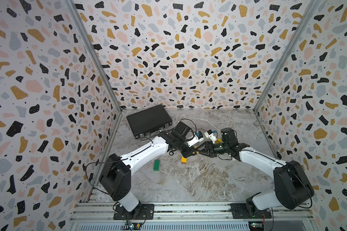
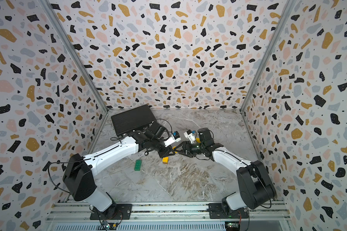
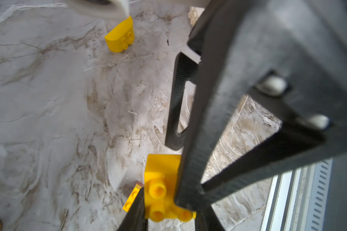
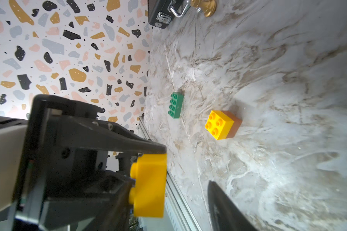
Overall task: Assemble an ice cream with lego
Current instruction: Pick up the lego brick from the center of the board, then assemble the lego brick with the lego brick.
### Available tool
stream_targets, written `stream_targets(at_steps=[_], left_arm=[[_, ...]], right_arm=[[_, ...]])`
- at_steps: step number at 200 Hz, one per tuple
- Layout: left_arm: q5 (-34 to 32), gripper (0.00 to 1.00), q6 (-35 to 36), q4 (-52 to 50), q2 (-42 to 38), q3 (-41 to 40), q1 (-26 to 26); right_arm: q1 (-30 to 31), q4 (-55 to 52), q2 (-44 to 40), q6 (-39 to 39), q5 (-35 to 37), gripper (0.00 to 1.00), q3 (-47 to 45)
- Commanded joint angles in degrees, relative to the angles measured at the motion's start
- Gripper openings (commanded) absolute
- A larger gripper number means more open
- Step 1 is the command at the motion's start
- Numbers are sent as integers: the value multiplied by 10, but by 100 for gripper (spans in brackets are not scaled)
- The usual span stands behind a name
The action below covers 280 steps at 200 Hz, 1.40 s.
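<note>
Early stage: left gripper (image 4: 146,169) pinches a yellow brick (image 4: 150,197), right gripper (image 1: 201,148) spread empty; only yellow-orange pair (image 4: 222,125) joined, green (image 4: 176,105) and half-round (image 3: 119,37) loose.

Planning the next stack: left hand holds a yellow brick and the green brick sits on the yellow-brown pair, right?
No. The green brick lies alone on the table, apart from the yellow-brown pair, as the right wrist view shows. The left hand does hold a yellow brick.

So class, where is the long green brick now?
In a top view the long green brick lies flat on the marble table, on the left side, apart from the yellow-on-brown brick pair.
</note>
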Motion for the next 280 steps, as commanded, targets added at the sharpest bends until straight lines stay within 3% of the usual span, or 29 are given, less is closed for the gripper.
stream_targets(at_steps=[1,47,96,128,193,280], left_arm=[[-37,9,-57,8,-19,-19,4],[-80,3,-176,-4,-62,-76,3],[-124,1,-301,-37,-44,-84,-7],[-180,0,-323,-59,-11,-70,-17],[-221,1,-376,-68,50,-41,-37],[-229,5,-401,-65,110,-10,-40]], right_arm=[[-4,-12,-44,-23,51,72,-11],[-31,-3,-112,-13,141,79,-52],[-31,-110,-35,-46,227,73,-15],[-26,-130,18,-49,235,67,0],[9,-162,84,-68,256,56,35],[32,-177,119,-79,255,55,56]])
